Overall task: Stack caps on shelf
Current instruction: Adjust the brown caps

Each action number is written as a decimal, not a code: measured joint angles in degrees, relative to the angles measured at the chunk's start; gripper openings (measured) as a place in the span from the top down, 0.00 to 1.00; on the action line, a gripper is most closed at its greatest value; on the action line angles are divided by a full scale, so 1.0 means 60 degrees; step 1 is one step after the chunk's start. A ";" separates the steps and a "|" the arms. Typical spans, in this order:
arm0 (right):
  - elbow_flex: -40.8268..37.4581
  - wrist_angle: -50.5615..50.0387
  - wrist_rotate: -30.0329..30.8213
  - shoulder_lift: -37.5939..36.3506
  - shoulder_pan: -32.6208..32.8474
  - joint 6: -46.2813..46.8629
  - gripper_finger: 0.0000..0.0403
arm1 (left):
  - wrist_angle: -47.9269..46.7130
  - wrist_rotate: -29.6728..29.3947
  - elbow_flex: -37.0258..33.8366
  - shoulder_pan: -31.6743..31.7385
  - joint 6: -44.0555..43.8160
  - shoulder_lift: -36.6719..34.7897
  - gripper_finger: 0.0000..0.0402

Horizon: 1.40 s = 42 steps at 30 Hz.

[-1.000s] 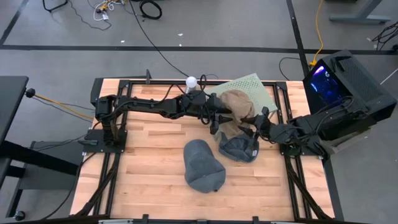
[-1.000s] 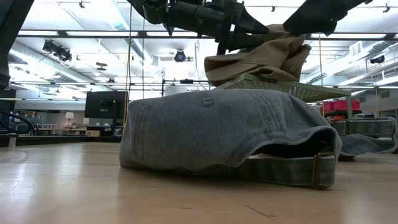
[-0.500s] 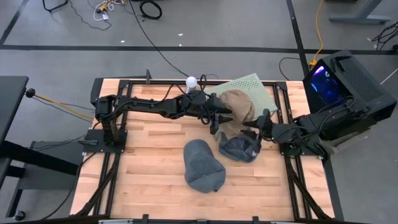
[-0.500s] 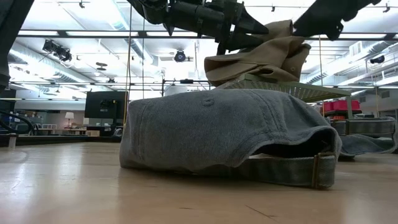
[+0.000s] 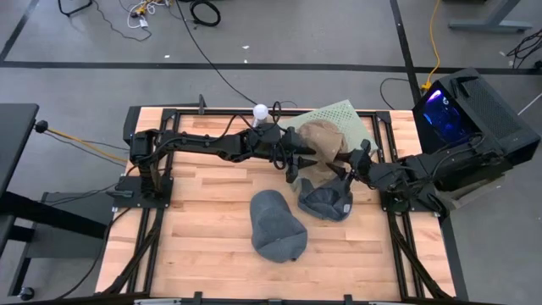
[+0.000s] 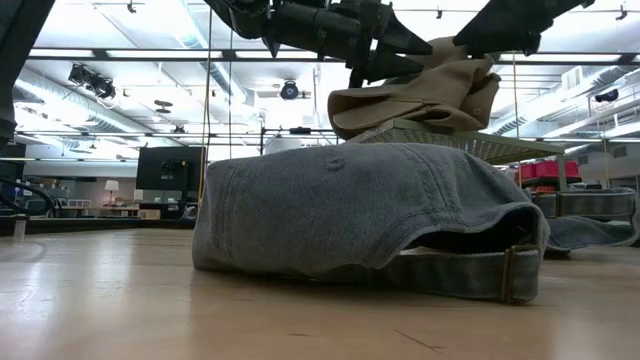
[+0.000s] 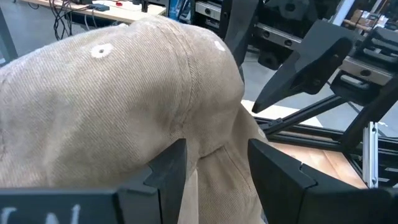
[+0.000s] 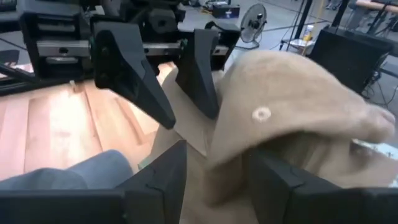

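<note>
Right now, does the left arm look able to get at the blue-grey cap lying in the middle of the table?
Probably not yet: the left gripper is part open around the tan cap at the shelf. The blue-grey cap itself lies uncovered, nothing over it.

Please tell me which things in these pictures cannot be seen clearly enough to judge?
- Shelf: the tan cap and both arms cover its near part in the high view, so whether the cap rests fully on it is unclear.
- Left tool and right tool: fabric lies between the fingers; a firm grip cannot be confirmed.
- Smaller blue cap: partly under the right arm.
</note>
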 joint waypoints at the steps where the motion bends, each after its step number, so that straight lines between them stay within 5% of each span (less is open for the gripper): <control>1: 0.0000 0.0104 0.0007 0.0069 -0.0088 -0.0126 0.62 | 0.0001 0.0000 0.0004 0.0000 0.0000 0.0000 0.56; 6: 0.0000 0.0259 -0.0054 0.0382 -0.0521 -0.0484 0.67 | -0.0001 0.0000 0.0000 -0.0019 0.0028 -0.0005 0.56; 14: 0.0000 0.0274 -0.0106 0.0387 -0.0670 -0.0772 0.98 | -0.0897 -0.0588 0.0007 -0.0896 0.2754 -0.0923 0.62; 24: 0.0000 0.1480 -0.0141 0.0387 -0.0743 -0.1385 0.99 | -0.2852 -0.3297 -0.0004 -0.2630 0.4524 -0.0791 0.98; 28: 0.0000 0.1999 -0.0816 0.0384 -0.0934 -0.1463 0.98 | -0.1983 -0.4926 0.0000 -0.2827 0.4792 -0.0259 0.97; 42: 0.0000 0.1986 -0.1678 0.0385 -0.1194 -0.0957 0.99 | 0.1077 -0.7217 0.0000 -0.2232 0.5004 0.1493 0.97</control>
